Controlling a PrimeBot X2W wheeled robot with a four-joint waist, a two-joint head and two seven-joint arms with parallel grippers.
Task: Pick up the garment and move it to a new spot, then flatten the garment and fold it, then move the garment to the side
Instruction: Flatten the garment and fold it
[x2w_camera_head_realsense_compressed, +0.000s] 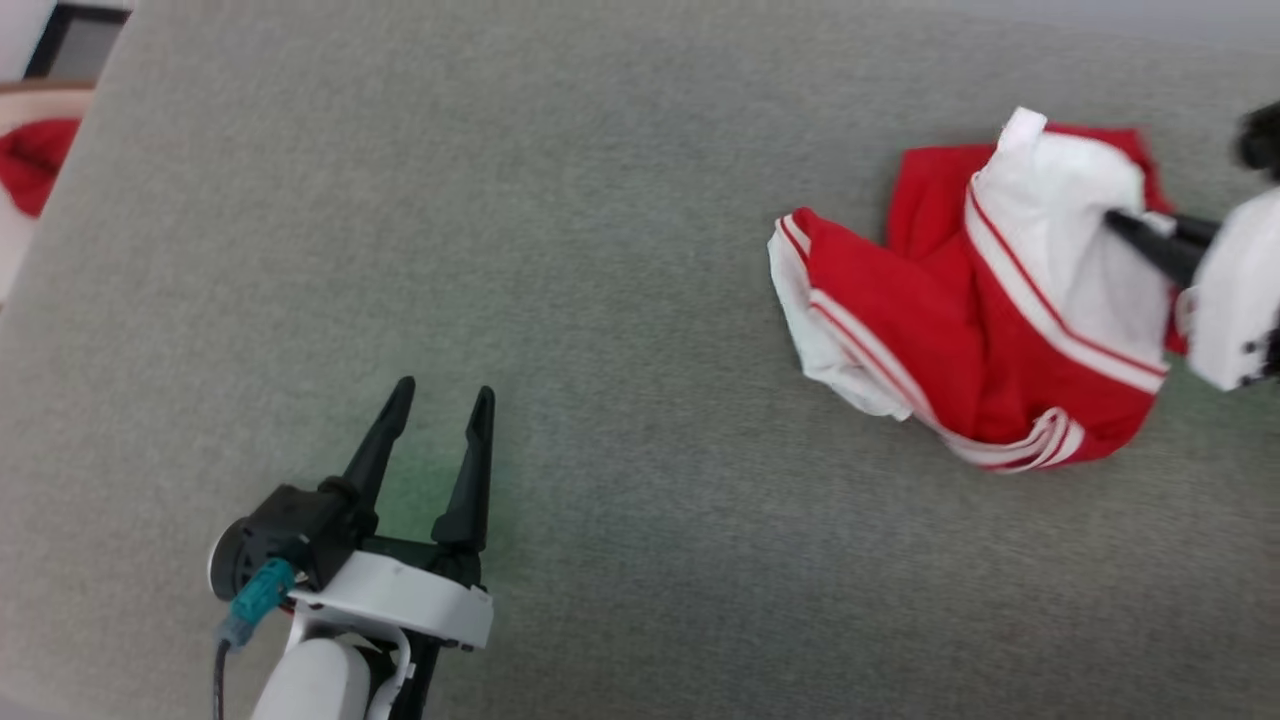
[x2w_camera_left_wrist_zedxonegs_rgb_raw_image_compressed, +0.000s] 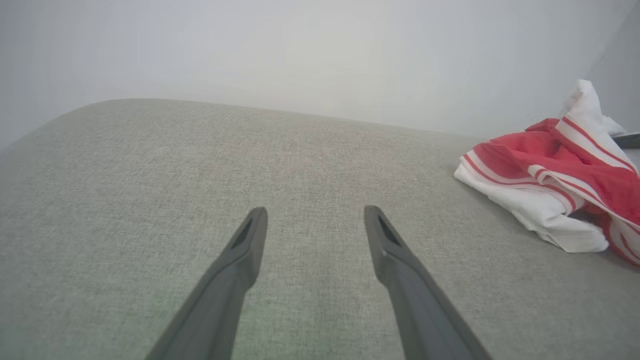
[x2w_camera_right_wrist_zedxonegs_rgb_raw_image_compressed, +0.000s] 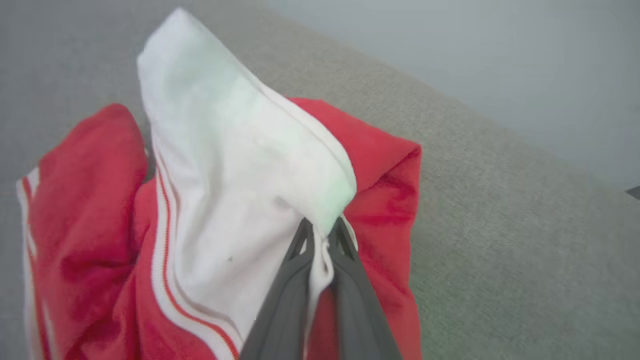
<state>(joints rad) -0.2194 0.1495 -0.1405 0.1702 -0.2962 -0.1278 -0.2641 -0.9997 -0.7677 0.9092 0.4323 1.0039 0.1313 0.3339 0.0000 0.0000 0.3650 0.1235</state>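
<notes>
The garment (x2w_camera_head_realsense_compressed: 960, 330) is a crumpled red shirt with white sleeves and striped bands, bunched on the grey fabric surface at the right. My right gripper (x2w_camera_head_realsense_compressed: 1125, 222) reaches in from the right edge and is shut on a fold of its white sleeve (x2w_camera_right_wrist_zedxonegs_rgb_raw_image_compressed: 240, 200); in the right wrist view the right gripper (x2w_camera_right_wrist_zedxonegs_rgb_raw_image_compressed: 320, 231) pinches the cloth between its dark fingers (x2w_camera_right_wrist_zedxonegs_rgb_raw_image_compressed: 290, 290), and the sleeve stands up in a peak. My left gripper (x2w_camera_head_realsense_compressed: 440, 400) rests open over bare surface at the lower left, well away from the shirt. The left wrist view has the garment (x2w_camera_left_wrist_zedxonegs_rgb_raw_image_compressed: 555, 175) at its right edge.
A grey woven surface (x2w_camera_head_realsense_compressed: 600, 250) stretches across the view, with a rounded edge at the far left. Beyond that edge lies a lump of plain red cloth (x2w_camera_head_realsense_compressed: 35, 160). A pale wall (x2w_camera_left_wrist_zedxonegs_rgb_raw_image_compressed: 320, 50) rises behind the surface.
</notes>
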